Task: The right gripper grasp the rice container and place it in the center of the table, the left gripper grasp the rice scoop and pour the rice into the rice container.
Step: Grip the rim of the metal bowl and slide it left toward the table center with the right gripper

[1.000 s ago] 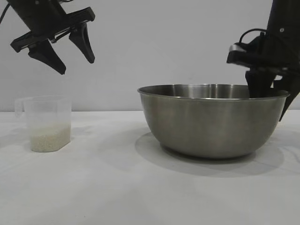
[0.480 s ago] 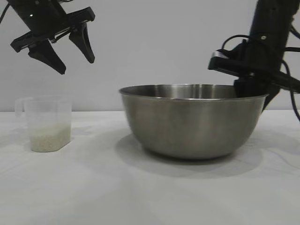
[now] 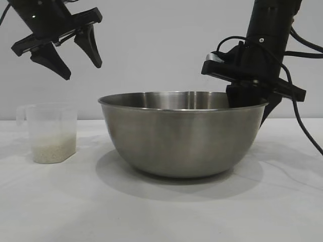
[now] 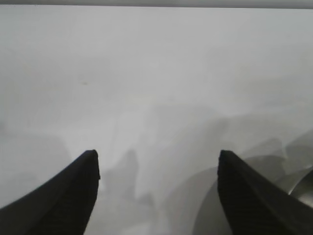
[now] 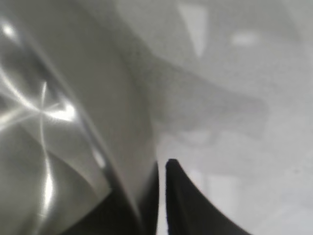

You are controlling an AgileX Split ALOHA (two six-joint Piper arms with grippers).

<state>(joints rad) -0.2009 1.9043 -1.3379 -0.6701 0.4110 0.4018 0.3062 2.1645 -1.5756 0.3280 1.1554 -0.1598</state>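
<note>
The rice container [image 3: 181,136], a large steel bowl, rests on the white table [image 3: 161,217] near the middle. My right gripper [image 3: 251,108] straddles its rim on the right side, one finger inside and one outside. In the right wrist view the right gripper [image 5: 161,164] stands slightly open, with a thin slit of light between the outer finger and the rice container's wall [image 5: 132,98]. The rice scoop [image 3: 50,126], a clear cup, stands at the left with rice [image 3: 53,150] in its bottom. My left gripper [image 3: 82,72] hangs open and empty above the scoop.
A black cable [image 3: 303,126] from the right arm droops toward the table at the far right. Bare tabletop [image 4: 156,73] fills the left wrist view beyond the left gripper [image 4: 156,152].
The right arm has slid the rice container leftward across the table, toward the middle. A slit has opened between the outer finger and the wall. The left arm and the scoop have not moved.
</note>
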